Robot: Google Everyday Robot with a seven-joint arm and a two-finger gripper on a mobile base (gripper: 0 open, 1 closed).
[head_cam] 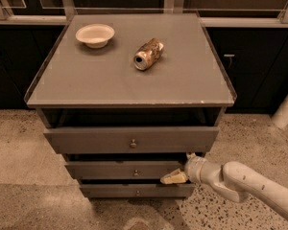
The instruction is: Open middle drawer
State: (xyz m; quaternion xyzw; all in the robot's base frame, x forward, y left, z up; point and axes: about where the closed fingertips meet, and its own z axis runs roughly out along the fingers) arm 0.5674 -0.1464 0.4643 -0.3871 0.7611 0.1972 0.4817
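The grey cabinet (129,75) has three drawers. The middle drawer (110,169) is the second front, with a small round metal knob (136,173) at its centre. My gripper (181,167) is at the right end of that front, right of the knob. It is open: the lower finger (173,178) lies across the drawer's lower right corner, and the upper finger (190,156) is at its top right corner. It holds nothing. My white arm (249,186) comes in from the lower right.
The top drawer (96,139) stands out a little from the cabinet; the lowest drawer (115,190) is below. A white bowl (95,34) and a can on its side (148,53) lie on the cabinet top. Speckled floor surrounds the cabinet, with a white post (287,107) at right.
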